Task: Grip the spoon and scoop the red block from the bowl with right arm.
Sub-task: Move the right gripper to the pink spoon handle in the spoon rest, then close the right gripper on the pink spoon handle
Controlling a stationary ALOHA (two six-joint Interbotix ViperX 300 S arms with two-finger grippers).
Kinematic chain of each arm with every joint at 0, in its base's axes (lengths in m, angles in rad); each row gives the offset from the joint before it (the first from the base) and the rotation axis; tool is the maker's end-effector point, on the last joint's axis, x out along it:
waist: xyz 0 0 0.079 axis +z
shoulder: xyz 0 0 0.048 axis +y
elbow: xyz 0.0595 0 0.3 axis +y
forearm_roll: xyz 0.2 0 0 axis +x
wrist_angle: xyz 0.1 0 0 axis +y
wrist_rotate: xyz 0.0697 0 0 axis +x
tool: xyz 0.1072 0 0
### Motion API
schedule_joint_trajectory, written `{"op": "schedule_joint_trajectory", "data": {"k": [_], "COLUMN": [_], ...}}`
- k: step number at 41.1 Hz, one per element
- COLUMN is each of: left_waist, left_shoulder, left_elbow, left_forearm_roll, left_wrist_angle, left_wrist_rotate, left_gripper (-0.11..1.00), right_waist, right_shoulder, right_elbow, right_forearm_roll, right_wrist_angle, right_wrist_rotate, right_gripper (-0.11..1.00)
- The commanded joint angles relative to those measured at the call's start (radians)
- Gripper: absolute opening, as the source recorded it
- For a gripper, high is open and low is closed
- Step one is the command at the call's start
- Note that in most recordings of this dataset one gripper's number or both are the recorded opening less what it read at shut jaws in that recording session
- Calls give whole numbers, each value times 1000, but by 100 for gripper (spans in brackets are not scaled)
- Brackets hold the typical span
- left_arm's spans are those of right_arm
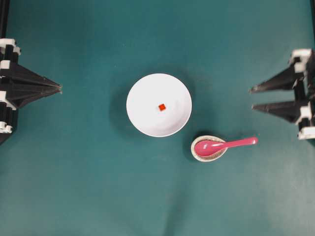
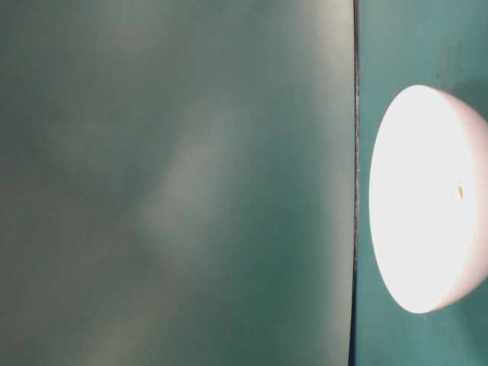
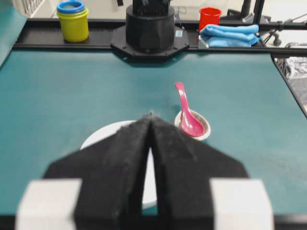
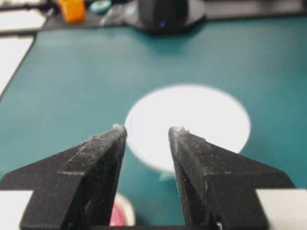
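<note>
The white bowl (image 1: 159, 104) stands at the table's middle with the tiny red block (image 1: 162, 107) inside. Just right of and below it, the pink spoon (image 1: 224, 145) rests with its scoop in a small speckled dish (image 1: 208, 148), handle pointing right. My right gripper (image 1: 252, 98) moves at the right edge, open and empty, above the spoon's handle end. In the right wrist view its fingers (image 4: 146, 128) frame the bowl (image 4: 188, 123). At the left edge my left gripper (image 1: 60, 88) is shut, empty. The left wrist view shows the spoon (image 3: 187, 114) beyond its tips (image 3: 151, 116).
The table is teal (image 1: 74, 187). In the left wrist view, stacked cups (image 3: 73, 20), a red cup (image 3: 209, 17) and a blue cloth (image 3: 230, 35) lie beyond the far edge beside the other arm's base (image 3: 149, 29). The table-level view shows the bowl with the red block inside.
</note>
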Motion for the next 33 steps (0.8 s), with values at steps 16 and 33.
{"op": "schedule_joint_trajectory", "data": {"k": [16,33], "left_waist": [0,0], "left_shoulder": [-2,-6], "left_elbow": [-29,-31], "left_forearm_roll": [3,2], "left_wrist_angle": [0,14], "left_wrist_rotate": [8,17], "left_gripper": [0,0], "right_waist": [207,245], "right_shoulder": [436,813], "right_elbow": [267,244], "right_forearm_roll": [114,123], "right_wrist_angle": [-681,-888], "right_wrist_rotate": [77,129], "right_gripper": [48,48]}}
